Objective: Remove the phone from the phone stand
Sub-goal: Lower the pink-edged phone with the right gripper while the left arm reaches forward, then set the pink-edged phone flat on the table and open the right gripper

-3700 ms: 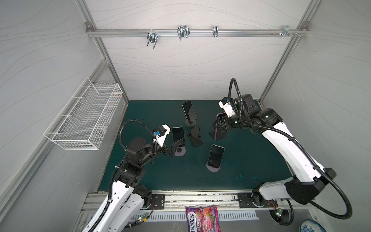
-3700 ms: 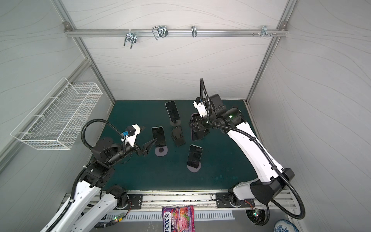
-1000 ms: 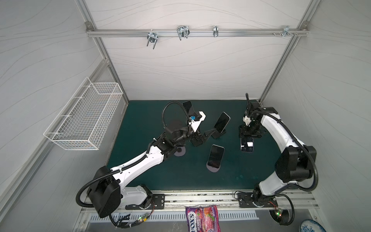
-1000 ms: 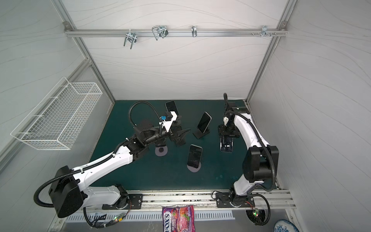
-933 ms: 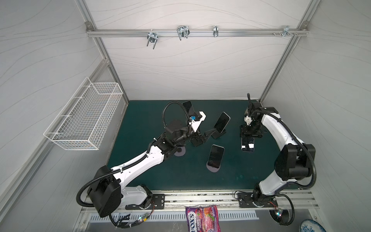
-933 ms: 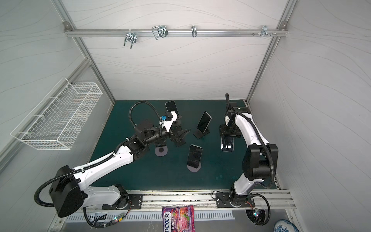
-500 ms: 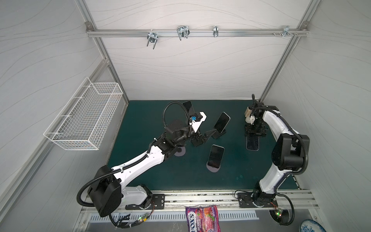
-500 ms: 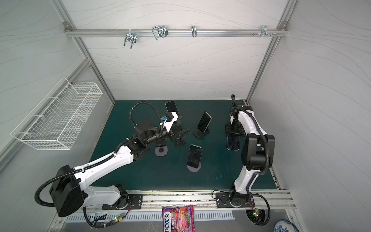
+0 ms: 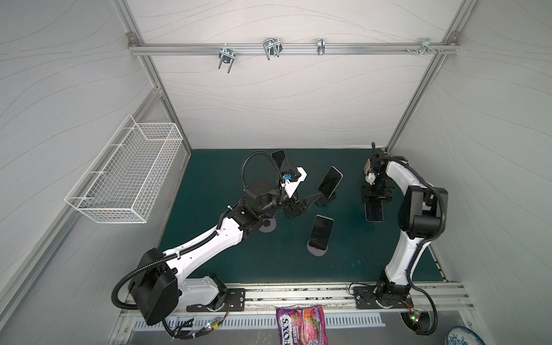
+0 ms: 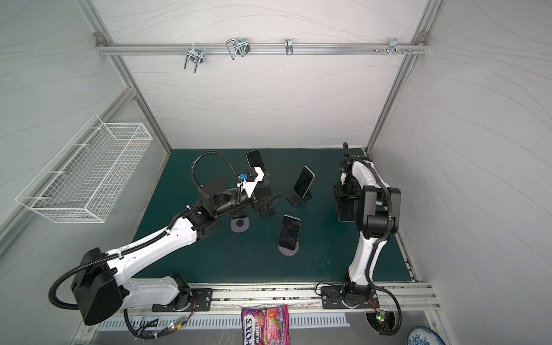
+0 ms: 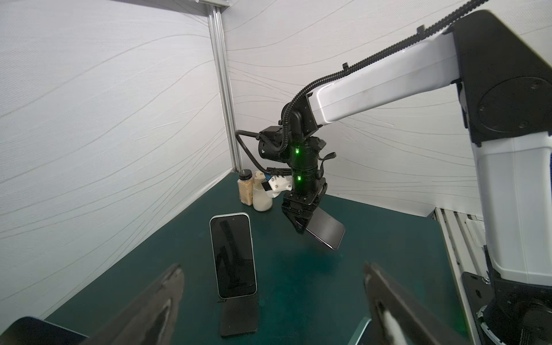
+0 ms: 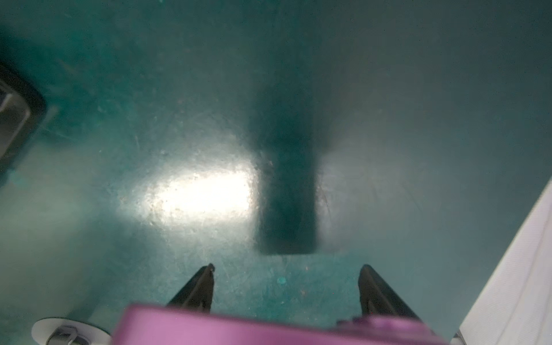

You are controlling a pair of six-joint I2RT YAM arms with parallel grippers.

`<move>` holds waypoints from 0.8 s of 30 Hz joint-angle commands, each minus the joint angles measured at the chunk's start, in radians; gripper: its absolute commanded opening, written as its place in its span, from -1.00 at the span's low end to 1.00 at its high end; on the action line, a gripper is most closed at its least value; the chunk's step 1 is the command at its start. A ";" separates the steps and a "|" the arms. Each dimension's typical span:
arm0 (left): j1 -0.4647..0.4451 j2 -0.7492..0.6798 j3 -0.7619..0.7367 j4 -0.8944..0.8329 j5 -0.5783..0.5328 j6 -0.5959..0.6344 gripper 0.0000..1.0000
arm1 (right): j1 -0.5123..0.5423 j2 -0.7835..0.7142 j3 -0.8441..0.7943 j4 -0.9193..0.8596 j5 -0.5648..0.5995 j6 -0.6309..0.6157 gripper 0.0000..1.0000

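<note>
A phone (image 9: 330, 182) (image 10: 303, 182) leans upright on a black phone stand (image 9: 324, 200) mid-mat in both top views. In the left wrist view the same phone (image 11: 233, 257) and stand (image 11: 239, 316) sit just ahead of my left gripper (image 11: 273, 295), which is open and empty. In a top view my left gripper (image 9: 300, 206) is left of that stand, apart from it. My right gripper (image 9: 375, 198) (image 12: 286, 277) is shut on another phone (image 9: 374, 210) (image 11: 325, 231), purple-backed (image 12: 268, 327), tilted just above the mat at the right.
A third phone (image 9: 279, 158) stands at the back, a fourth (image 9: 321, 233) on a round grey base (image 9: 317, 250) in front. A round base (image 9: 266, 226) with a phone on it lies under my left arm. Two bottles (image 11: 254, 192) stand in the back right corner. A wire basket (image 9: 128, 179) hangs left.
My right arm has carried its phone a little further right and back. My left gripper has stayed open in front of the standing phone, almost still.
</note>
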 commanded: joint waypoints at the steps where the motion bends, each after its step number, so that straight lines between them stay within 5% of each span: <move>1: -0.003 -0.024 -0.005 0.029 -0.009 0.026 0.90 | -0.004 0.026 0.022 -0.018 -0.021 -0.029 0.13; 24: -0.003 -0.044 -0.028 0.032 -0.057 0.019 0.90 | -0.005 0.153 0.064 -0.007 0.037 -0.020 0.28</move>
